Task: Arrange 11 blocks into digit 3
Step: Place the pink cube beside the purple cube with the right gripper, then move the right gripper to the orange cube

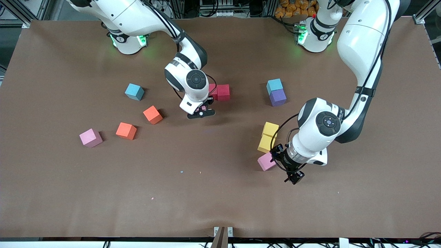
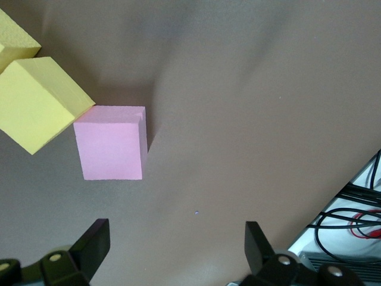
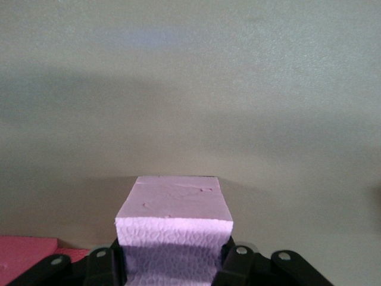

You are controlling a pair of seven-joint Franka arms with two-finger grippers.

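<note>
Right end effector [image 1: 203,112] pinches a pink foam cube [image 3: 174,223] up over the counter's [image 1: 220,193] middle, just by the two red cubes [image 1: 220,92]. Left end effector [image 1: 293,177] hangs spread wide beside another pink cube [image 2: 112,143], which touches a corner of the yellow pair [image 1: 268,137] toward the left arm's end. Foam like this looks light and squashy, its pebbled faces grippy; I'd take flat opposite sides, gently. No readable writing anywhere.

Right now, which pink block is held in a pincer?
The pink block clamped in the right pincer, over the table beside the red blocks; the other two rest on the table.
</note>
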